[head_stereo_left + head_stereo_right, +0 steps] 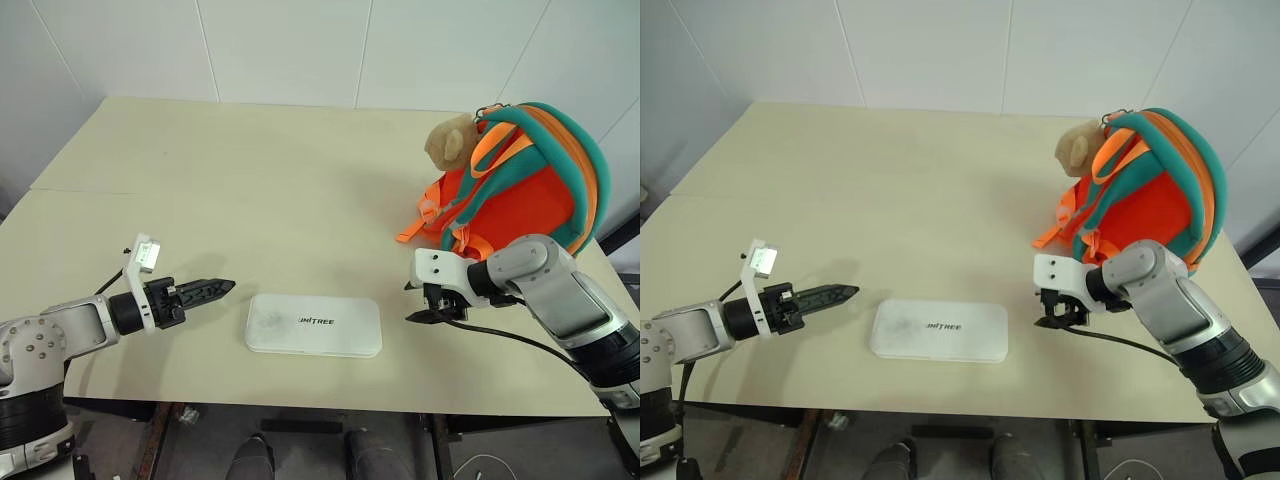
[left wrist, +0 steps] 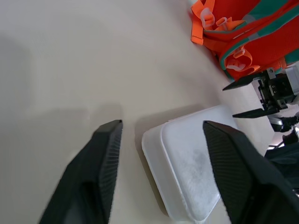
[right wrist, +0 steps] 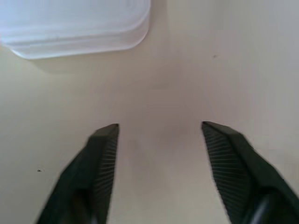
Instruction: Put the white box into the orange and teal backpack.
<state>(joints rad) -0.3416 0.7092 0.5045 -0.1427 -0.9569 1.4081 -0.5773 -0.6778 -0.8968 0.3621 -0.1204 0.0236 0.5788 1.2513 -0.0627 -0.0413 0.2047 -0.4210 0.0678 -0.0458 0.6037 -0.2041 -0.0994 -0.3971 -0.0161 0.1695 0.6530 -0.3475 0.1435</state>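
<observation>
The white box point(image 1: 313, 325) lies flat near the table's front edge, its dark lettering facing up. My left gripper point(image 1: 225, 288) hovers just left of it, open, pointing at the box's left end point(image 2: 187, 163) with nothing between its fingers. To the right of the box my right gripper point(image 1: 420, 305) is open too and tilted down at bare table, with the box's corner point(image 3: 74, 23) a short way ahead of it. The orange and teal backpack point(image 1: 520, 180) stands at the table's right side behind my right arm, a tan plush head point(image 1: 447, 140) on its left.
The beige table point(image 1: 250, 180) stretches wide behind the box and to the left. White wall panels rise behind it. Orange straps with buckles point(image 1: 425, 220) trail from the backpack's lower left onto the table.
</observation>
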